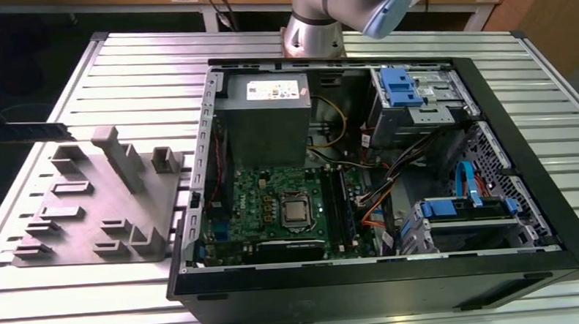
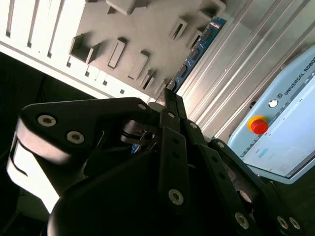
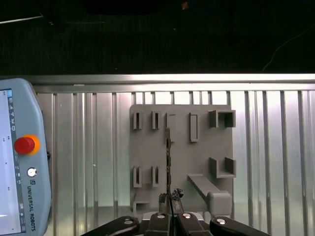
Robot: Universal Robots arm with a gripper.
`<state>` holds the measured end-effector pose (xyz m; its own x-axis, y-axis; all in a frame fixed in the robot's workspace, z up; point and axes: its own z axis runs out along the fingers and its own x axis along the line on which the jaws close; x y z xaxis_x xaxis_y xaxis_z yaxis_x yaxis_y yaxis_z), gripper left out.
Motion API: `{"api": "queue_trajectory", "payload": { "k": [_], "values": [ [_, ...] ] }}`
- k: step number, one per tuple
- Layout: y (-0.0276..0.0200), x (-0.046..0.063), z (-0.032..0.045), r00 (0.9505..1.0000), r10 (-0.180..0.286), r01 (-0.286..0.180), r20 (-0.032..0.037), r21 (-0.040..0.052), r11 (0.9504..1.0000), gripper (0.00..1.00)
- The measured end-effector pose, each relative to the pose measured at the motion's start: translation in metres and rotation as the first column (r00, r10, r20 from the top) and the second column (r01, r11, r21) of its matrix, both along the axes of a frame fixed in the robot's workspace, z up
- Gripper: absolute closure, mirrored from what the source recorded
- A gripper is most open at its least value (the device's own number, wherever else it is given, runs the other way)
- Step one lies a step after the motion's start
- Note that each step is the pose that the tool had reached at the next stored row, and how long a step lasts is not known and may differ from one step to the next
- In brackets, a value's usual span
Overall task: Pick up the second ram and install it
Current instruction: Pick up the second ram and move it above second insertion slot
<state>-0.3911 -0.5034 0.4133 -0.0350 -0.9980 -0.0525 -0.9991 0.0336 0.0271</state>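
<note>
"Checking your gripper (image 3: 170, 200) first: in both wrist views its fingers are pressed together on one end of the second ram (image 3: 168, 157), pinching the board between them."

"And where does that put the stick?"

"In your gripper, held above the grey fixture (image 3: 197, 147). In the first wrist view you see it edge-on, a thin dark line running out from the fingertips across the middle of the fixture. In the second wrist view its blue-green face with black chips shows, reaching away from the fingertips. It hangs well above the tabletop."

"What lies around it?"

"The fixture lies flat on the ribbed metal tabletop (image 3: 275, 147), with its slots and upright slabs facing up. A teach pendant (image 3: 19, 162) with a red button (image 3: 23, 145) lies on the tabletop near the fixture, not touching it. In the exterior view your open computer case (image 1: 393, 289) lies on its side just beside the fixture, on the exterior view's right. Its motherboard (image 1: 272, 207) faces up. The arm (image 1: 318, 22) rises from behind the case."
</note>
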Motion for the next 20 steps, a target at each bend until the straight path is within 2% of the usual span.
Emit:
{"api": "queue_trajectory", "payload": {
  "k": [10, 20],
  "values": [
    [0.0000, 0.033, 0.0000, 1.0000, 0.000, 0.000, -0.0001, 0.0000, 1.0000, 0.92],
    [0.0000, 0.074, -0.0002, 1.0000, 0.000, 0.000, -0.0002, 0.0000, 1.0000, 0.92]
  ]
}}
